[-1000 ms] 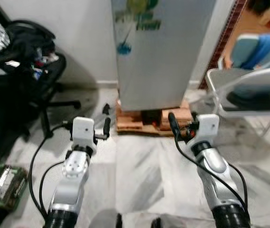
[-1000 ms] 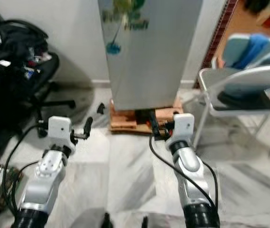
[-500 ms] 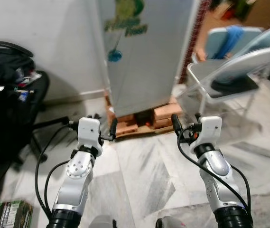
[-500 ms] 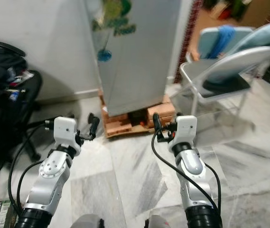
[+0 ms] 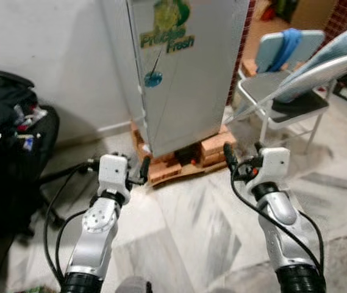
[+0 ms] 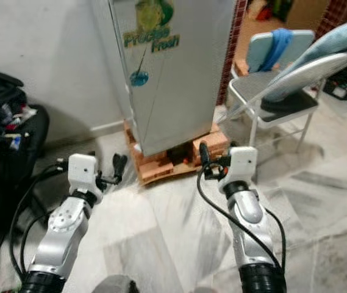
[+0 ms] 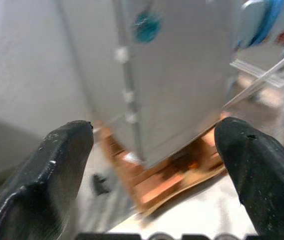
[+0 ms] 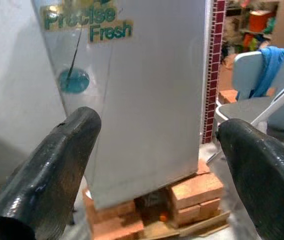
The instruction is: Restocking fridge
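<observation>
Both silver arms held out low over the marble floor (image 5: 185, 226), left end effector (image 7: 151, 165) and right end effector (image 8: 156, 165) wide apart and holding nothing, grey fridge (image 5: 191, 67) just ahead on bricks (image 5: 213, 146), door seemingly closed, folding chair (image 5: 283, 97) to its right

The head stereo pair looks forward and down over both arms at the fridge (image 5: 182, 67) standing close ahead. Each wrist camera faces along its open claw toward the same fridge front and its brick base (image 8: 196, 192).
</observation>
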You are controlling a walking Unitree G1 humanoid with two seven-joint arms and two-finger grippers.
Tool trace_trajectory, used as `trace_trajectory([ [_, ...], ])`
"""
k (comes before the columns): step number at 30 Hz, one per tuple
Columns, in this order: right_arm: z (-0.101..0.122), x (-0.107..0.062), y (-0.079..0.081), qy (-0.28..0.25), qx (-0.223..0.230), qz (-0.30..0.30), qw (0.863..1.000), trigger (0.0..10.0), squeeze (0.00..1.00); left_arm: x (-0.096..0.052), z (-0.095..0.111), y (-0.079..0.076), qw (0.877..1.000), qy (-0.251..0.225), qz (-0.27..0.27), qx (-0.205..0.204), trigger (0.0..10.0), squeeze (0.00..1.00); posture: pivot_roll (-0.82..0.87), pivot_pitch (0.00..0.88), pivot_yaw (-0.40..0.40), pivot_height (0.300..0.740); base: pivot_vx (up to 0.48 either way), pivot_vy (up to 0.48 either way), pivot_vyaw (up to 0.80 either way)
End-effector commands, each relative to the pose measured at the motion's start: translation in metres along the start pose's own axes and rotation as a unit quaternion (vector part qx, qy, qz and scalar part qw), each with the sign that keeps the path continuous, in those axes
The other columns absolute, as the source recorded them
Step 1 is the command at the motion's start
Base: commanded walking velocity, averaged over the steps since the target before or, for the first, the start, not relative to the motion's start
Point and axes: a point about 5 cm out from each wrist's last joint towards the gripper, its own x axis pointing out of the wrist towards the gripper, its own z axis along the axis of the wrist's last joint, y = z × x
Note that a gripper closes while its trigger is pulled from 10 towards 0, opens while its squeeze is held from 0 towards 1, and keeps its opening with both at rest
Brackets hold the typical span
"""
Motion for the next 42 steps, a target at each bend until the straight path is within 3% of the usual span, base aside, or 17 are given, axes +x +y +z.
trace_trajectory([
  [1,0.003,-0.008,-0.009,-0.005,-0.006,-0.017,1.000,10.0,0.00,-0.003,0.005,0.006,1.000,-0.013,0.015,0.007,10.0,0.00,0.03,0.037,0.039,0.740,0.345,0.334,-0.44],
  [2,0.003,-0.008,-0.009,-0.005,-0.006,-0.017,1.000,10.0,0.00,-0.003,0.005,0.006,1.000,-0.013,0.015,0.007,10.0,0.00,0.03,0.037,0.039,0.740,0.345,0.334,-0.44],
  [4,-0.001,-0.022,-0.015,0.005,-0.023,-0.022,0.999,10.0,0.00,-0.017,0.001,0.017,0.999,-0.008,0.036,0.023,10.0,0.00,0.04,0.033,0.045,0.740,0.341,0.337,0.00],
  [7,-0.003,-0.034,-0.020,0.014,-0.035,-0.025,0.999,10.0,0.00,-0.029,-0.006,0.027,0.998,0.003,0.064,0.008,10.0,0.00,0.04,0.034,0.045,0.740,0.340,0.339,0.00],
  [10,-0.006,-0.042,-0.024,0.023,-0.043,-0.029,0.998,10.0,0.00,-0.038,-0.011,0.032,0.996,0.006,0.079,0.033,10.0,0.00,0.03,0.030,0.043,0.740,0.339,0.341,0.00],
  [16,-0.003,-0.053,-0.028,0.038,-0.083,0.000,0.996,10.0,0.00,-0.047,-0.011,0.030,0.996,0.007,0.090,0.026,10.0,0.00,0.03,0.024,0.041,0.740,0.097,0.057,0.00],
  [19,-0.004,-0.058,-0.040,0.056,-0.075,-0.033,0.995,10.0,0.00,-0.053,-0.014,0.032,0.993,0.017,0.104,0.050,10.0,0.00,0.04,0.026,0.039,0.740,0.000,0.000,0.00],
  [24,-0.006,-0.066,-0.049,0.081,-0.062,-0.073,0.992,10.0,0.00,-0.062,-0.020,0.038,0.992,0.037,0.111,0.042,10.0,0.00,0.04,0.038,0.056,0.740,0.000,0.000,0.00],
  [25,-0.013,-0.070,-0.047,0.115,-0.025,-0.102,0.988,10.0,0.00,-0.062,-0.021,0.037,0.993,0.038,0.103,0.036,10.0,0.00,0.04,0.041,0.064,0.740,0.000,0.386,0.00],
  [26,-0.013,-0.070,-0.047,0.115,-0.025,-0.102,0.988,10.0,0.00,-0.062,-0.021,0.037,0.993,0.038,0.103,0.036,10.0,0.00,0.04,0.041,0.064,0.740,0.000,0.386,0.00],
  [27,-0.011,-0.070,-0.034,0.122,-0.028,-0.066,0.990,10.0,0.00,-0.059,-0.022,0.033,0.994,0.042,0.092,0.039,10.0,0.00,0.05,0.049,0.072,0.740,0.000,0.480,0.00],
  [29,-0.006,-0.068,-0.027,0.113,-0.037,-0.036,0.992,10.0,0.00,-0.057,-0.023,0.030,0.994,0.045,0.086,0.042,10.0,0.00,0.05,0.049,0.072,0.740,0.000,0.480,0.00],
  [32,0.006,-0.056,-0.019,0.076,-0.050,-0.011,0.996,10.0,0.00,-0.046,-0.022,0.022,0.997,0.039,0.057,0.038,10.0,0.00,0.04,0.041,0.066,0.740,0.000,0.480,-0.35],
  [39,0.005,-0.038,-0.017,0.044,-0.072,-0.038,0.996,10.0,0.00,-0.038,-0.018,0.020,0.997,0.020,0.067,0.044,10.0,0.00,0.05,0.004,0.007,0.740,0.000,0.343,0.00],
  [42,0.003,-0.028,-0.017,0.047,-0.057,-0.063,0.995,10.0,0.00,-0.032,-0.014,0.019,0.996,0.008,0.078,0.039,10.0,0.00,0.06,0.000,-0.023,0.740,0.000,0.000,0.00],
])
